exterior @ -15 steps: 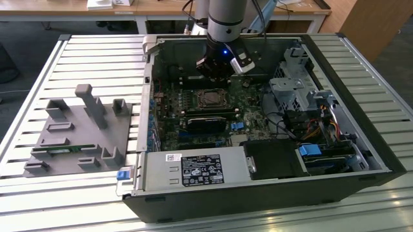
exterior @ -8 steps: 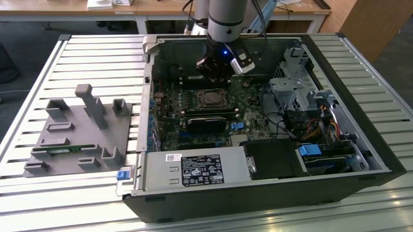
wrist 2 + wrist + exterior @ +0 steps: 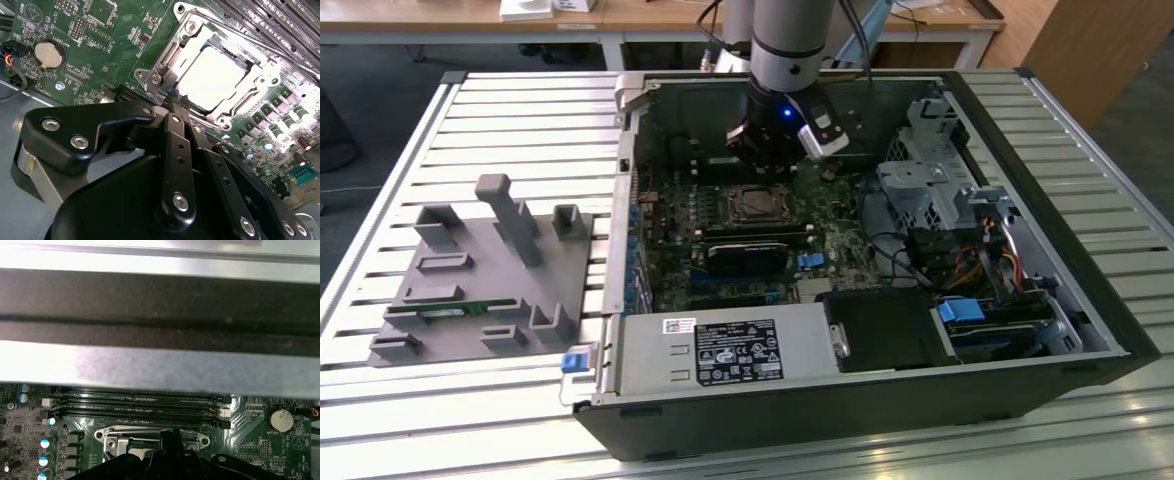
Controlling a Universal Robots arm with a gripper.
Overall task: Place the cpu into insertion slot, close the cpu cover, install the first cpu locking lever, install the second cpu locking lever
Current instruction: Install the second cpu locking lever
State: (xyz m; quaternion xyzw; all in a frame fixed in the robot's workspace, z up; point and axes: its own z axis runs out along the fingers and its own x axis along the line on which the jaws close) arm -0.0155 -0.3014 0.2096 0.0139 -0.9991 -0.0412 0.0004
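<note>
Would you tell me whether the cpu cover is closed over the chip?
Closed: in the second wrist view the cpu cover lies flat around the cpu, whose pale top shows through its window.

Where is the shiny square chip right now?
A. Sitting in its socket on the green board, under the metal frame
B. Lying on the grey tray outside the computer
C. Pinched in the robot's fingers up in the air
A: in the second wrist view the cpu lies flat in the insertion slot with the cpu cover closed around it, just beyond the gripper.
</note>
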